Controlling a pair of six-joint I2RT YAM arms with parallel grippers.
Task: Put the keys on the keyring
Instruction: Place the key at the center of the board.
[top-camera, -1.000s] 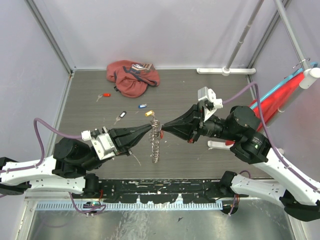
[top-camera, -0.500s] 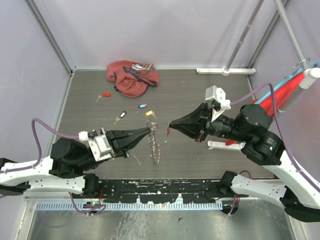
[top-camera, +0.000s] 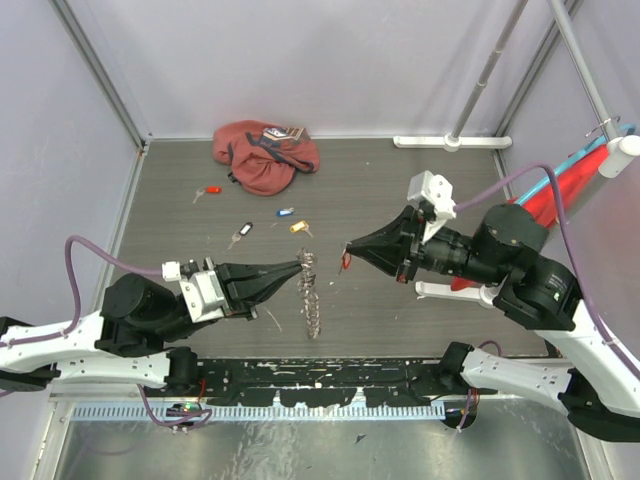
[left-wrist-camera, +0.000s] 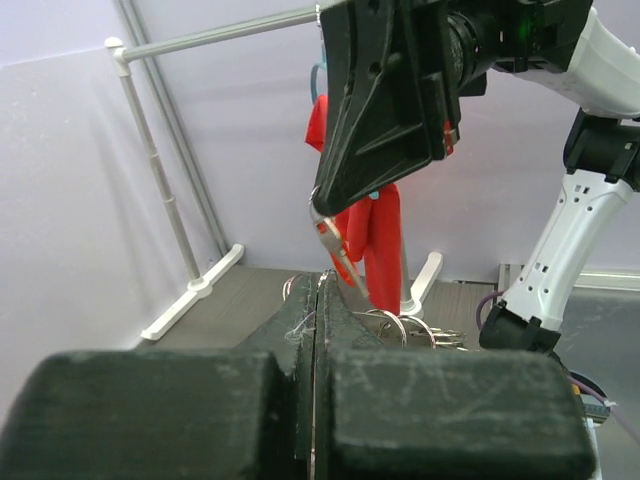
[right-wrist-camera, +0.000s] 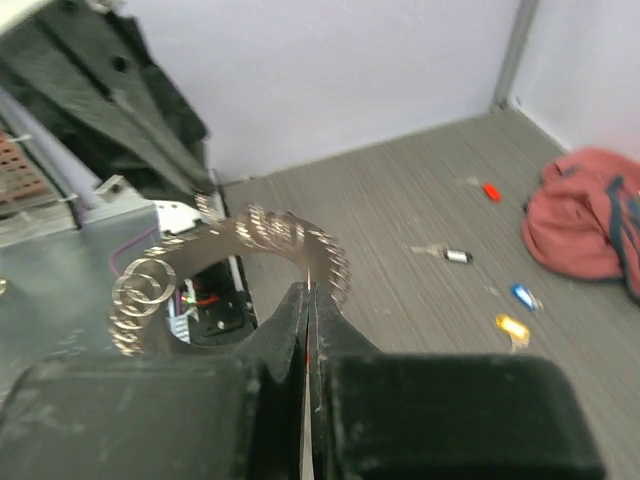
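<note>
Pale lilac walls (top-camera: 300, 60) on three sides; grey metal posts (top-camera: 98, 72) in the back corners, one on a white foot (top-camera: 450, 142). Table (top-camera: 440, 190) dark grey wood-grain, with a scuffed black strip (top-camera: 330, 375) along the near edge, then bare metal sheet (top-camera: 300, 450). Red cloth (top-camera: 560, 195) hangs at right; light even.

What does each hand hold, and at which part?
Left hand pinches the keyring at its upper end. Right hand pinches a key by its red head.

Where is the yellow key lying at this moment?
In the top view, the yellow key lies on the table left of centre, beside the blue key, between the red bag and the hanging keyring.
</note>
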